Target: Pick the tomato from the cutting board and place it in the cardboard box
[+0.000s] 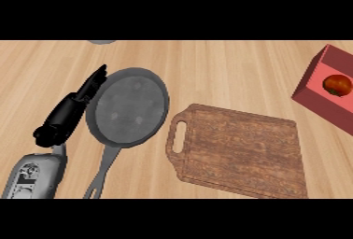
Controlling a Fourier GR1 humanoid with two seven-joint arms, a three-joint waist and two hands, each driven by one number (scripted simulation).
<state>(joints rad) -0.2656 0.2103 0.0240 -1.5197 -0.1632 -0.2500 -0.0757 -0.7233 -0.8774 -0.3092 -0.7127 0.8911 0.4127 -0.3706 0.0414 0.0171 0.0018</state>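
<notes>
Fingers point(93, 84) straight, pressed together on left hand point(69, 112), holding nothing beside the frying pan point(127, 109). Tomato point(337, 84) sits in the red box point(310, 91); cutting board point(241, 149) bare. Placement looks done.

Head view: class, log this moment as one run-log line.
tomato: in red box | cutting board: bare | left hand: open beside frying pan | right hand: unseen

The setting is a kitchen, indicated by a light wood-grain counter point(228, 70) carrying a grey frying pan point(130, 108) with a long handle and, beside it, a brown wooden cutting board point(241, 151) with a handle slot.
</notes>
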